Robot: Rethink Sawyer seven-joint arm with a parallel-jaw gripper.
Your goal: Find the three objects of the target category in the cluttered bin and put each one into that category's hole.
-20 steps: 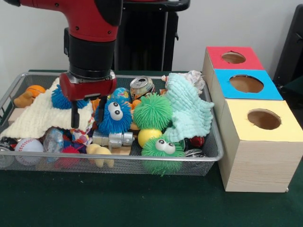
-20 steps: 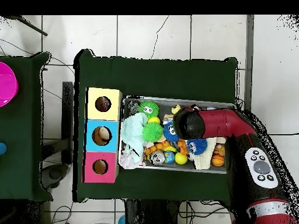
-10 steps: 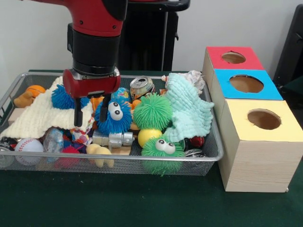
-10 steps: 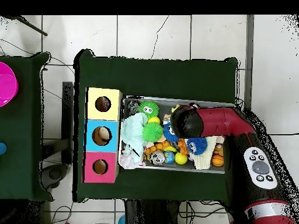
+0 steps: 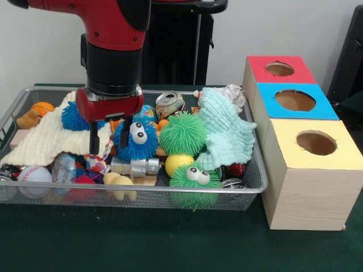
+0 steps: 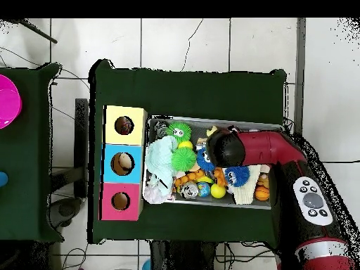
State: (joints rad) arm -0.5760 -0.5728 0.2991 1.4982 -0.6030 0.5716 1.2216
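Gripper (image 5: pixel 108 137), fingers spread and empty, hanging in the left-centre of the front view over the wire bin (image 5: pixel 249 170); one finger (image 5: pixel 92 139) in front of the cream knitted cloth (image 5: pixel 42 140), the other just beside the blue googly-eyed fuzzy ball (image 5: pixel 138 139). Red wrist housing and black forearm of the arm (image 5: pixel 113 51) rising to the top edge; in the overhead view the arm (image 6: pixel 271 151) enters from the lower right.

Bin contents, front view:
- second blue fuzzy ball (image 5: pixel 72 118), behind the gripper, on the cream cloth;
- plain green fuzzy ball (image 5: pixel 182 134), centre;
- green googly-eyed fuzzy ball (image 5: pixel 194 178), at the near rim;
- yellow ball (image 5: pixel 178 163), between the two green ones;
- mint knitted cloth (image 5: pixel 228 135), right end;
- crushed drink can (image 5: pixel 169 103), far side;
- silver metal fitting (image 5: pixel 136 166), below the blue eyed ball;
- baseball (image 5: pixel 34 177), lower left corner;
- small basketball (image 5: pixel 43 107), upper left corner.

Sorting box, right of the bin, just beside it: red hole section (image 5: pixel 279 69) at the upper right, blue hole section (image 5: pixel 295 100) in the middle, yellow hole section (image 5: pixel 316 143) nearest the lower right.
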